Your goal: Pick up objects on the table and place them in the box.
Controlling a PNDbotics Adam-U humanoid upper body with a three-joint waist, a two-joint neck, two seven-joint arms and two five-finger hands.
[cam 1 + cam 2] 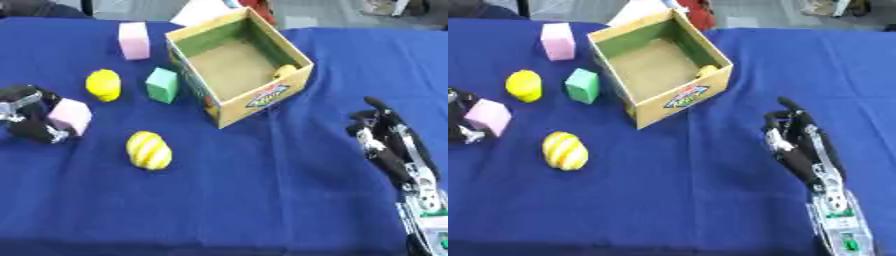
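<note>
An open cardboard box (297,81) stands at the upper middle of the blue table, with a small yellow thing (284,70) inside by its right wall. My left hand (28,116) at the left edge has its fingers curled round a pale pink cube (71,115). A yellow striped oval thing (149,150) lies below and to the right of it. A yellow lemon-like thing (103,85), a green block (162,85) and a pink block (134,40) lie left of the box. My right hand (385,137) is raised over the table at the right, fingers relaxed, holding nothing.
The blue cloth (245,200) covers the whole table. A white sheet (201,11) and a red thing (259,7) lie just behind the box at the far edge.
</note>
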